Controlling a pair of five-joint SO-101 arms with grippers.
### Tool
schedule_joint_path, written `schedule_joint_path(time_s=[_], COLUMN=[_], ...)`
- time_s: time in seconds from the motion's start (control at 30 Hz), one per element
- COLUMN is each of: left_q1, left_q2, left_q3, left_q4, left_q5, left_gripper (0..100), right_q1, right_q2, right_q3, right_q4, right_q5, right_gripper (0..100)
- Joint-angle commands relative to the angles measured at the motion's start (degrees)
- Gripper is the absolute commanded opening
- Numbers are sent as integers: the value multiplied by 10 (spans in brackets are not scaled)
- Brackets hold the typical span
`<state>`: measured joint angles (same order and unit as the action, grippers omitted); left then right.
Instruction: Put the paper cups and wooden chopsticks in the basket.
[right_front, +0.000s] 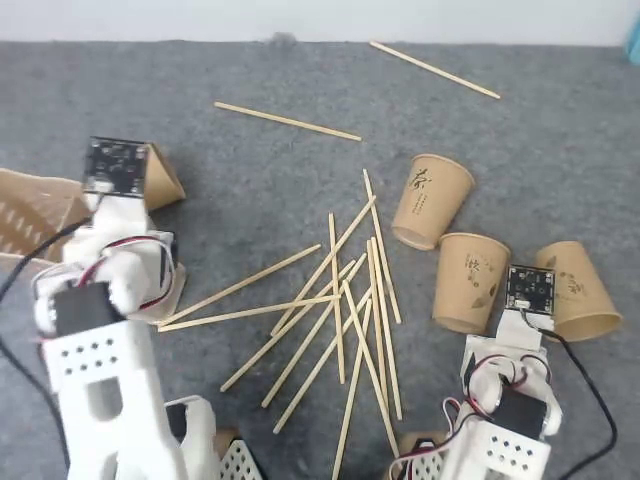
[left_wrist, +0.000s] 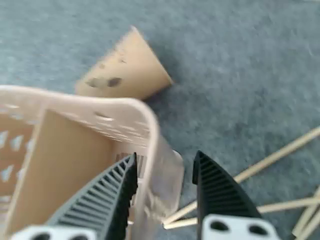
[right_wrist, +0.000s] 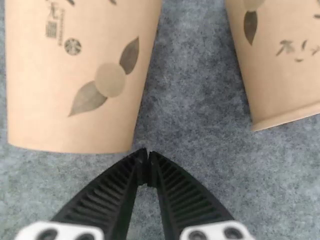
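Observed from the high view: the basket (right_front: 30, 205) is sitting at 9 o'clock on the grey fabric surface (right_front: 250, 60), with one paper cup (right_front: 165, 175) lying on its side just beside it, toward 1 o'clock. Three more paper cups (right_front: 468, 280) are lying on their sides at 3 to 4 o'clock. The main heap of chopsticks (right_front: 350, 310) is crossing over itself at centre and running toward 6 o'clock, while two loose chopsticks (right_front: 288, 121) are lying apart at 12 and 1 o'clock. The left hand (left_wrist: 165, 156) is hanging open and gripping nothing, its jaws appearing to straddle the basket's corner wall. The right hand (right_wrist: 148, 152) is closed on itself and holding nothing, its tips just beside the base of the middle cup (right_wrist: 75, 75), at the gap between that cup and its neighbour (right_wrist: 280, 60). Judgement: the sorting is looking barely begun. Risks: the left hand, closing where it is, is likely to be clamping the basket wall and dragging or tipping a light container. The right hand, advancing closed, is likely to be shoving a cup, which, being tapered, would be rolling off in an arc. Too hard a pinch would be crushing the thin paper. Crossed sticks are liable to be levering their neighbours about when one is lifted.
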<state>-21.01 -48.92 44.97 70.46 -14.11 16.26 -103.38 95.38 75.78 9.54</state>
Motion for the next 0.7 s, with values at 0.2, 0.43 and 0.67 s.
schedule_joint_path(time_s=[0.2,0.43,0.67], left_q1=[33,8,17], left_q2=[16,19,20], left_q3=[-46,-63,-66], left_q4=[-46,-173,-293], left_q5=[-3,89,189], left_gripper=[6,11,11], right_q1=[9,9,9], right_q2=[-7,-7,-7], right_q3=[11,11,11], right_q4=[-7,-7,-7], right_q5=[5,6,6], right_gripper=[8,8,8])
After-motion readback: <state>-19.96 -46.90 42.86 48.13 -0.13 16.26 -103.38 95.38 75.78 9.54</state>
